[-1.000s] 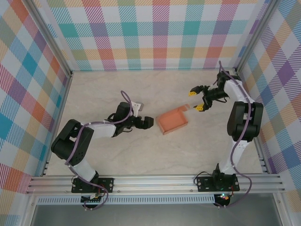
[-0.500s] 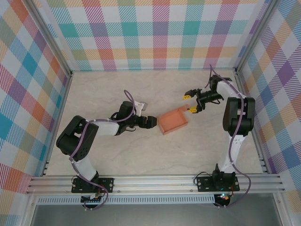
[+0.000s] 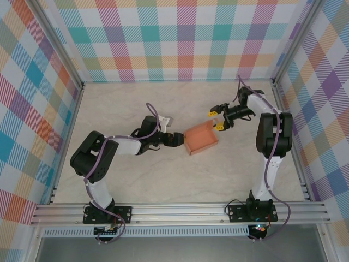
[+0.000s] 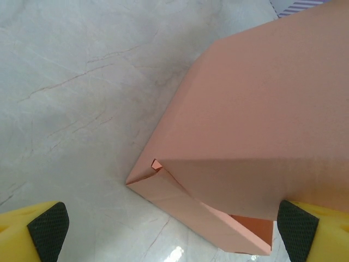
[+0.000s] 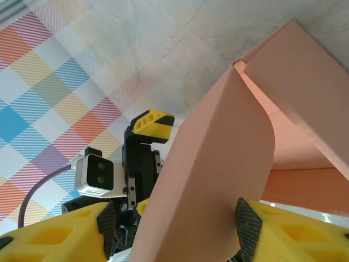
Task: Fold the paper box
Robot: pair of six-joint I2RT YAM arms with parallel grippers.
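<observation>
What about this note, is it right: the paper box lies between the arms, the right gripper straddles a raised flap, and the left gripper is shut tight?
Not quite: the left gripper is wide open. The left wrist view shows its pads far apart with the paper box corner between them. The rest holds.

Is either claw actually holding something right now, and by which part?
Nothing is gripped yet. The right gripper straddles the raised flap of the box, jaws open; the left gripper is open at its corner.
</observation>
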